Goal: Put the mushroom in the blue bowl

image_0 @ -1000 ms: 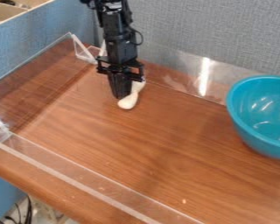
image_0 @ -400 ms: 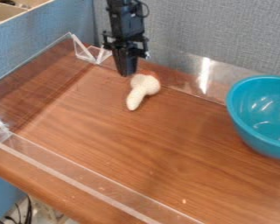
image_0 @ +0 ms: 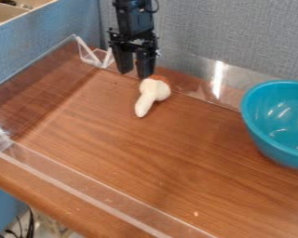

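The mushroom (image_0: 151, 97), small and cream-white, lies on its side on the wooden table, cap toward the back. My gripper (image_0: 134, 71) hangs just above and behind it, pointing down, open, with its two dark fingers apart and nothing between them. The blue bowl (image_0: 279, 122), large and teal, stands at the right edge of the view, well away from the mushroom, and shows nothing inside it.
Clear acrylic walls (image_0: 64, 60) fence the wooden table (image_0: 152, 163) on the left, front and back. A grey-blue panel stands behind. A wooden box edge (image_0: 21, 14) shows at the top left.
My gripper was shut low on the mushroom; it has risen, the mushroom now lies free on the table, a little to the right, and the fingers have opened.
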### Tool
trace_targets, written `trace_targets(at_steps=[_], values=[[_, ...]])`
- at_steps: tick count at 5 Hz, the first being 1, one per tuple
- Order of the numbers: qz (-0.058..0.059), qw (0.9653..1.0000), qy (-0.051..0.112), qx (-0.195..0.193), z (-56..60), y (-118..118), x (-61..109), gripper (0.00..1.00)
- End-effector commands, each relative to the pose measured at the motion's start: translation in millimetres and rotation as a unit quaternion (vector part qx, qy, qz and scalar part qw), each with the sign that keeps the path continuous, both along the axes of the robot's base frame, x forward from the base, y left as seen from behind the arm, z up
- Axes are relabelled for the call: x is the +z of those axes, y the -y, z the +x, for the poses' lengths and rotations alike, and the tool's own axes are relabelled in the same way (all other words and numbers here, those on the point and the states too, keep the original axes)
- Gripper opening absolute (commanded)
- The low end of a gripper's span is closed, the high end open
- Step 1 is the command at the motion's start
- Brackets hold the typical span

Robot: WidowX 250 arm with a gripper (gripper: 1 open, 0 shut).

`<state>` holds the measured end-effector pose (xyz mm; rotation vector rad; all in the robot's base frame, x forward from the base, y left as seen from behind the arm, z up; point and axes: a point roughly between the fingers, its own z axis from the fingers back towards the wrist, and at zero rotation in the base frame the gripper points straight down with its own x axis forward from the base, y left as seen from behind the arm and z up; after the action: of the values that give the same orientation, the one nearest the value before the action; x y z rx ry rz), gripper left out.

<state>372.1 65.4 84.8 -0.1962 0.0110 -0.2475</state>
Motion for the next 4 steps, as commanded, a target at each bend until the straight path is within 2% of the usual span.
trace_targets(at_steps=[1,3,4], values=[[0.015,0.9978,0.053,0.037,2.0,-7,38.4,1.0],[0.02,0.9938,0.044,0.1,8.4,-3,13.6,1.0],[0.025,0.9936,0.035,0.104,17.8,-2,-4.2,0.0]])
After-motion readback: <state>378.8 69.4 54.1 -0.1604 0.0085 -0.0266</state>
